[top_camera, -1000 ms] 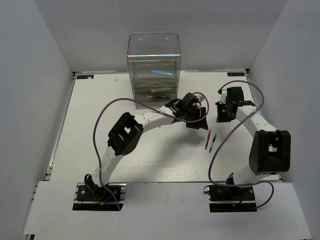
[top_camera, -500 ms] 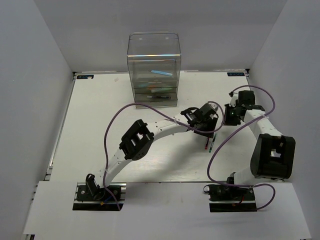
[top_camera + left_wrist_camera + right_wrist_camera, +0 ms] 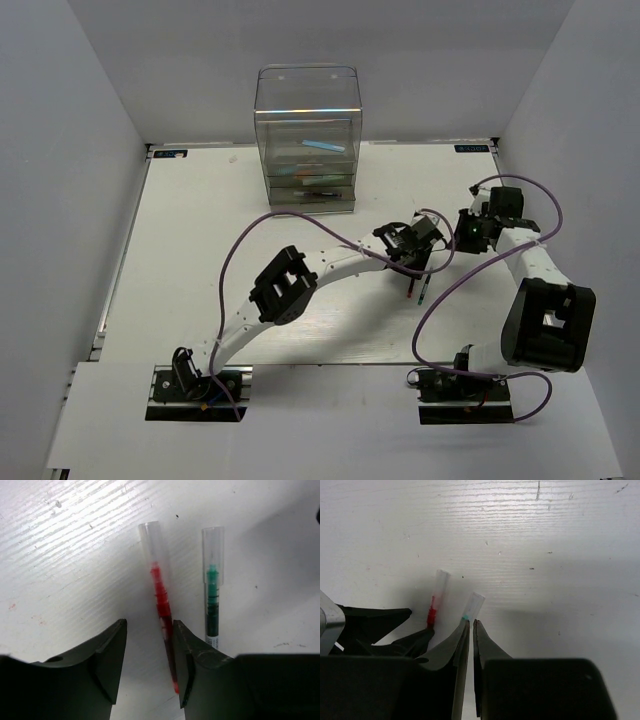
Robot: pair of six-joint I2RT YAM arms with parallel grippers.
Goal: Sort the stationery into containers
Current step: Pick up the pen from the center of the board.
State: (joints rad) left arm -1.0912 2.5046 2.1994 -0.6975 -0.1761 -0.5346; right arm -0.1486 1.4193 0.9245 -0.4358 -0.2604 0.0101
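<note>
A red pen (image 3: 161,605) and a teal pen (image 3: 213,600), both with clear caps, lie side by side on the white table (image 3: 200,250). My left gripper (image 3: 150,630) is open and low over them. The red pen lies between its jaws, close to the right finger, and the teal pen lies outside that finger. In the top view the left gripper (image 3: 415,262) covers the pens' far ends. My right gripper (image 3: 471,624) is shut and empty just right of them, its tips near the teal pen's cap (image 3: 472,605). The clear drawer unit (image 3: 307,140) stands at the back, with a light blue pen (image 3: 322,146) in an upper drawer.
More pens lie in the lower drawers (image 3: 312,182). Purple cables (image 3: 240,240) loop over both arms. The right gripper (image 3: 468,232) sits close to the left one, near the table's right side. Grey walls enclose the table.
The left arm has reached right and toward the near edge, coming down over the red pen. The right arm has drawn back to the right, away from the drawer unit.
</note>
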